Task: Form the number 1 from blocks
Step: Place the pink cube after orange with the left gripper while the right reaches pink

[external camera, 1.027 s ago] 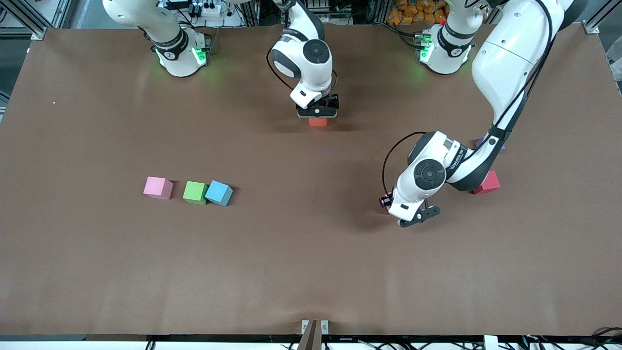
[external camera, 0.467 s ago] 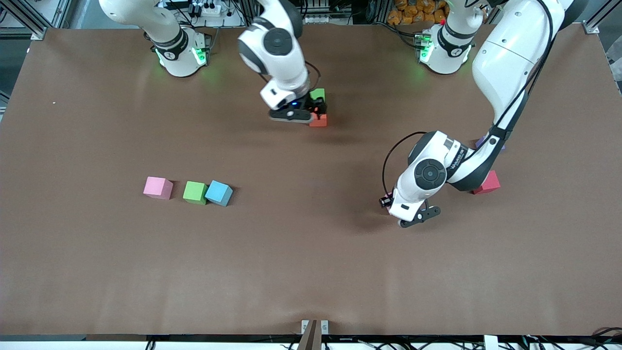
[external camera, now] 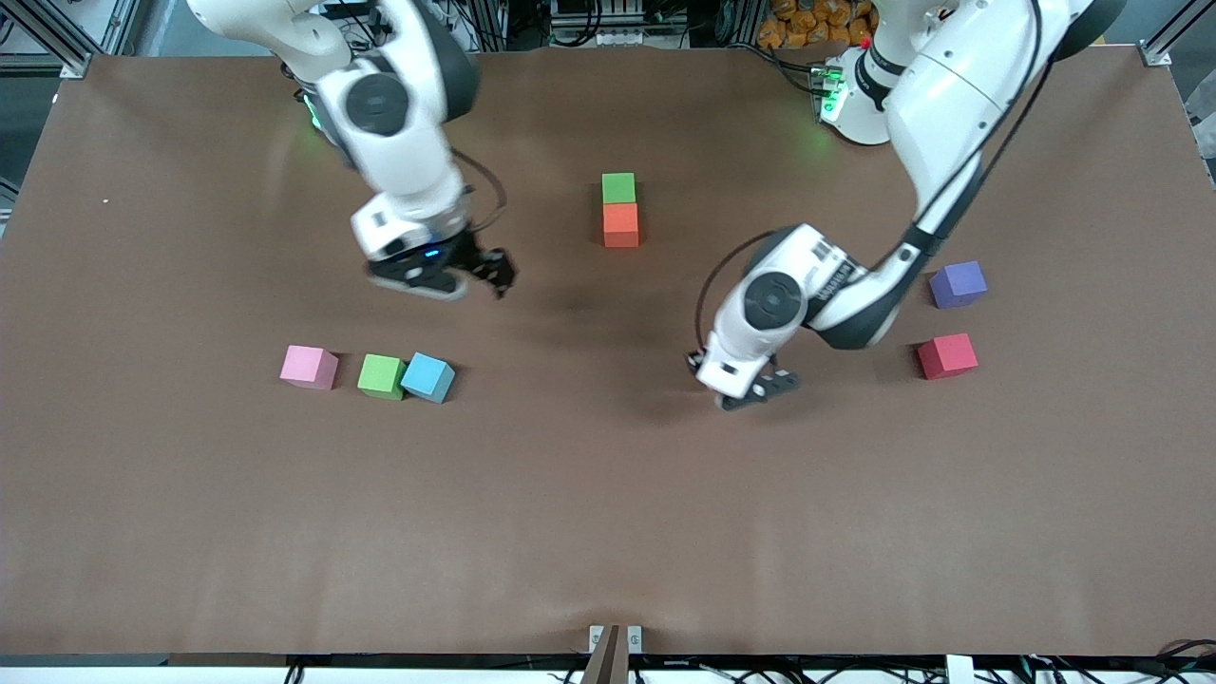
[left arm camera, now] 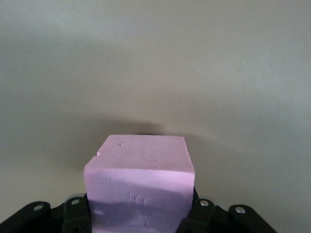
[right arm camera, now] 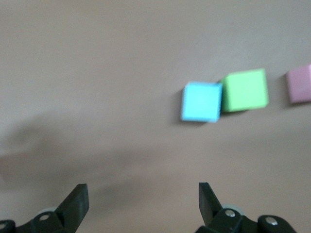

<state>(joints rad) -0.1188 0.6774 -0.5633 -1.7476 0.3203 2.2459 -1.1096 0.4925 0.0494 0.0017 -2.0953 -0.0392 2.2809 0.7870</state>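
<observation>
We see the brown bench (external camera: 608, 532) filling nearly the whole front view, with the two white arms reaching down from its upper edge. The right arm enters at the upper left of the frame, and its right end effector (external camera: 475, 275) hangs over bare bench left of centre, above the row of blocks; in the right wrist view (right arm camera: 143, 201) its fingers stand spread wide with nothing between them. The left arm comes in from the upper right, and its left end effector (external camera: 750, 394) sits low over the bench right of centre, clenched on a pink block (left arm camera: 141, 189) that fills the lower middle of the left wrist view; in the front view that block is almost wholly hidden by the wrist. At upper centre we find a green block (external camera: 618, 187) and an orange block (external camera: 621, 225) touching, the orange one lower in the frame. At lower left lie a second pink block (external camera: 309, 367), apart from it another green block (external camera: 382, 376), and a blue block (external camera: 427, 378) touching that green one. At the right sit a purple block (external camera: 958, 284) and, lower in the frame, a red block (external camera: 946, 356), well apart.
</observation>
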